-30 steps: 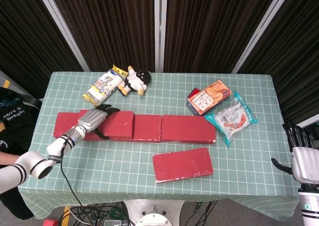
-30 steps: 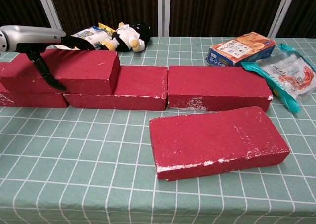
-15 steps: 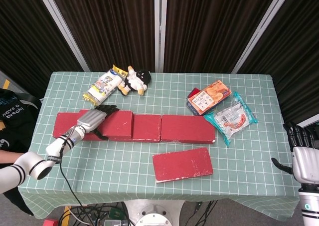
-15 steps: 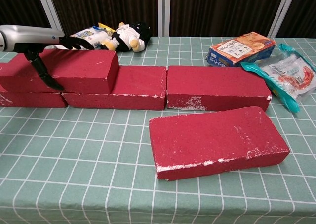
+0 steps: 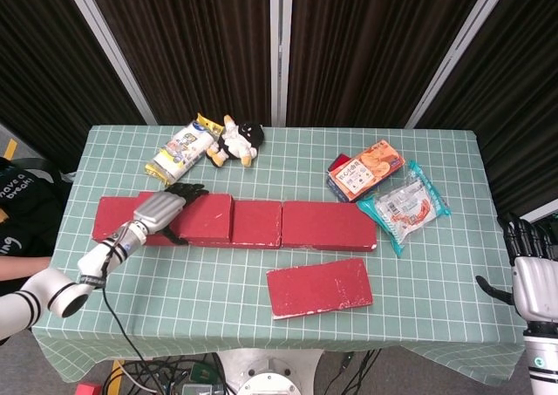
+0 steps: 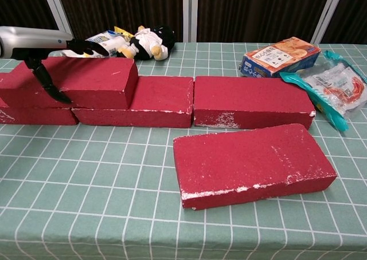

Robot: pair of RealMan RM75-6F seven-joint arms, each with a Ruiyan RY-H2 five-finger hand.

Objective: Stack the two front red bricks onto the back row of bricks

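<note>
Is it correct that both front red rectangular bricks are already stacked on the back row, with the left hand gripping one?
Not quite. Only one stacked red brick, gripped by the left hand, sits on the back row. The chest view shows the other front red brick lying on the table.

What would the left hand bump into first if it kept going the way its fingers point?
Probably the plush toy, with the snack packet just beside it; the left hand points up-table, though depth is unclear.
</note>
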